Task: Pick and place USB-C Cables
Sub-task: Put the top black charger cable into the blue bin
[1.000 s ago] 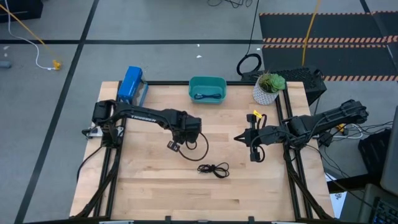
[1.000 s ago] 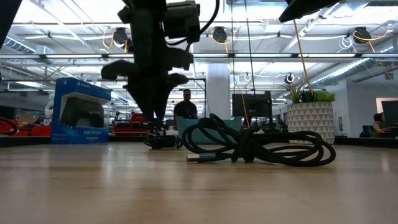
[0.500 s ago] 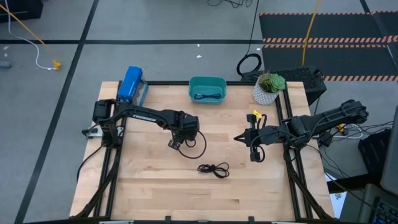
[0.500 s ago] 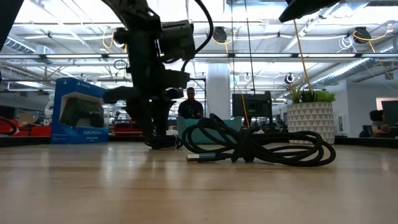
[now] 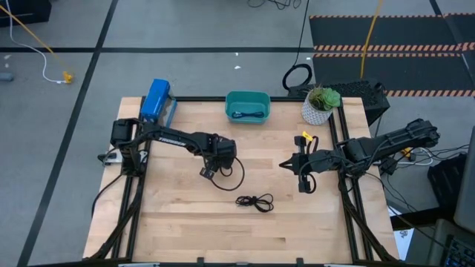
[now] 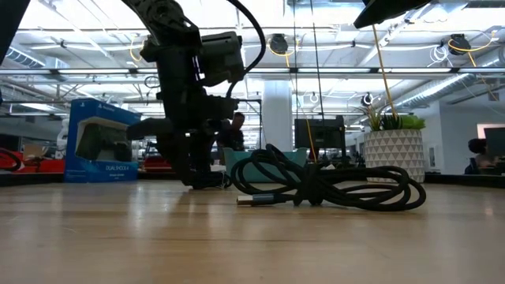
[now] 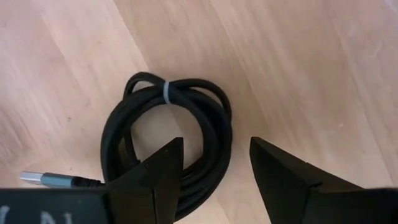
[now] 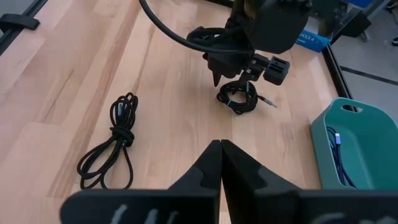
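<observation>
A tight black coil [image 5: 205, 173] [image 7: 186, 93], bound by a pale tie, lies flat on the wood left of centre. My left gripper [image 5: 209, 168] [image 7: 214, 162] is open and low over it. One finger [image 7: 155, 171] is inside the ring and the other [image 7: 277, 177] is outside it. The loose black bundle [image 5: 254, 201] [image 6: 327, 185] lies nearer the table's near edge. A bluish-grey cable [image 5: 247, 114] lies in the teal bin [image 5: 247, 96]. My right gripper [image 5: 284, 165] [image 8: 221, 144] is shut and waits right of centre, touching nothing. My left gripper comes at the coil from above, its open fingers astride the coil's near-side strands [image 7: 208, 152]. I cannot tell whether either finger touches them. The coil lies flat on the table.
A blue box [image 5: 156, 100] stands at the far left corner and a potted plant [image 5: 320, 104] at the far right. A small yellow object [image 5: 304, 137] lies near the right arm. A large black cable loop [image 5: 297, 76] lies on the floor beyond the table. A person [image 6: 233, 130] shows in the room behind.
My left gripper has come down toward the tight coil, shifting a little toward the table's left, and now sits low over it. The coil, the bundle and the right arm have stayed put.
</observation>
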Robot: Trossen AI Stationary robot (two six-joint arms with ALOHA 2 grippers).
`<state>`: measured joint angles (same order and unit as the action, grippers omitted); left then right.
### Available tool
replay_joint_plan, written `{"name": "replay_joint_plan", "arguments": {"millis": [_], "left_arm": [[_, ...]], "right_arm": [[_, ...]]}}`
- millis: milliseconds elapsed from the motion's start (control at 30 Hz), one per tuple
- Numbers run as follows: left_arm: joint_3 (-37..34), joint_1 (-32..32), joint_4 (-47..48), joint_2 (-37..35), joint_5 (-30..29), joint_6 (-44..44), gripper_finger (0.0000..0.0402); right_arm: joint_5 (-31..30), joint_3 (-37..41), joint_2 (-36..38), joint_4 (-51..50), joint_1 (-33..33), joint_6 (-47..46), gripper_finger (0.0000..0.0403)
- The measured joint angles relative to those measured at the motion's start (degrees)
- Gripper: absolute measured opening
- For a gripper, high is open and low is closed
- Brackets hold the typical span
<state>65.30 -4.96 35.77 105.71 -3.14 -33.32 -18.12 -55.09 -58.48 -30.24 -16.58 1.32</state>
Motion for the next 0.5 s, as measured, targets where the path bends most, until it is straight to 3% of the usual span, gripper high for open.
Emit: {"name": "replay_joint_plan", "arguments": {"millis": [500], "left_arm": [[0.2, -1.5, -0.6, 1.7, 0.1, -4.0, 0.0184]], "right_arm": [[0.0, 0.0, 0.0, 0.0, 0.0, 0.4, 0.0000]]}}
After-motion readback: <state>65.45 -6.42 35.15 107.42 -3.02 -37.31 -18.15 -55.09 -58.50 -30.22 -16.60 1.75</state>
